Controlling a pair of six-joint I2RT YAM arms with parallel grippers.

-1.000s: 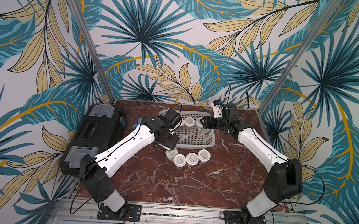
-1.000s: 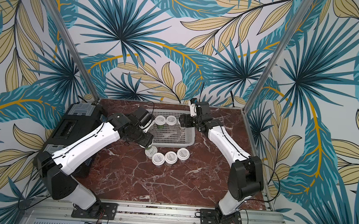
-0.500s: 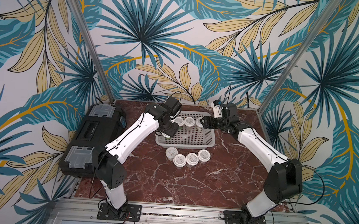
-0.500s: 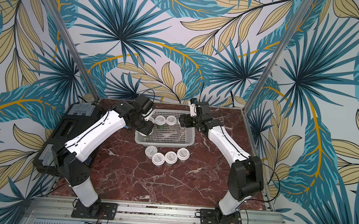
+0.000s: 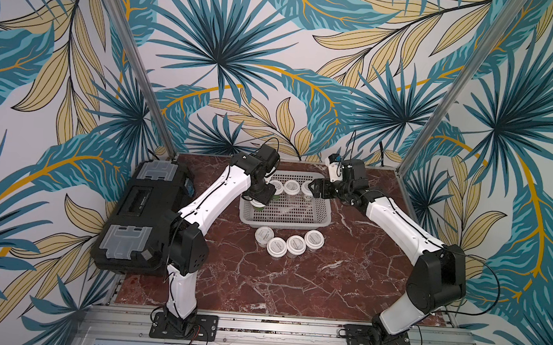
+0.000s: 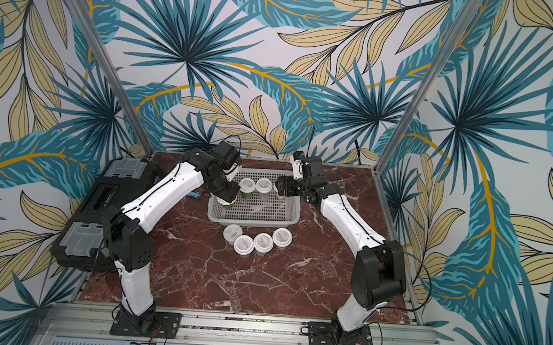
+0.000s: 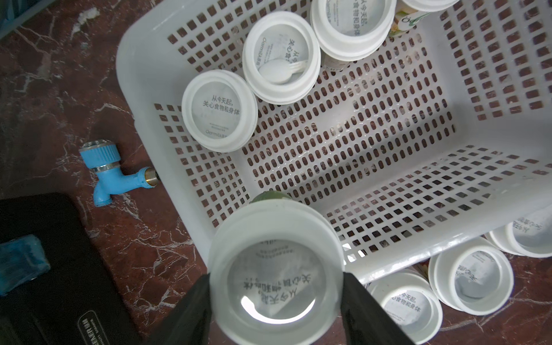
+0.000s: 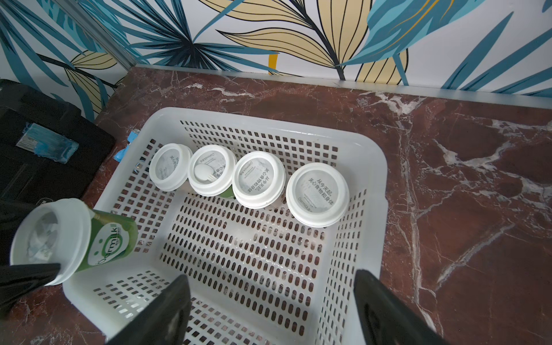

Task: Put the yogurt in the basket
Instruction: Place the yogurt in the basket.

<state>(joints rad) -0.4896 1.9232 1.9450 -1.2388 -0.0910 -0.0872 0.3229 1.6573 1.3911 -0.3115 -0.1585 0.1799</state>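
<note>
Palm-leaf wallpaper (image 5: 211, 42) encloses a red-brown marble tabletop (image 5: 294, 281). Mid-frame in both top views, the left gripper (image 7: 276, 295) clamps one yogurt cup (image 5: 258, 206) over the frame-left end of the basket (image 5: 285, 224), lid up, green base down, axis near upright. The right gripper (image 8: 270, 274) gapes empty.

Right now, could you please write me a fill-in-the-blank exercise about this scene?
1. The left gripper is shut on a yogurt cup with ____ contents.
2. ____ lidded cups stand in a row inside the basket.
3. The right gripper is ____ and empty.
4. ____ more cups stand on the table.
Missing: green; four; open; four.
</note>
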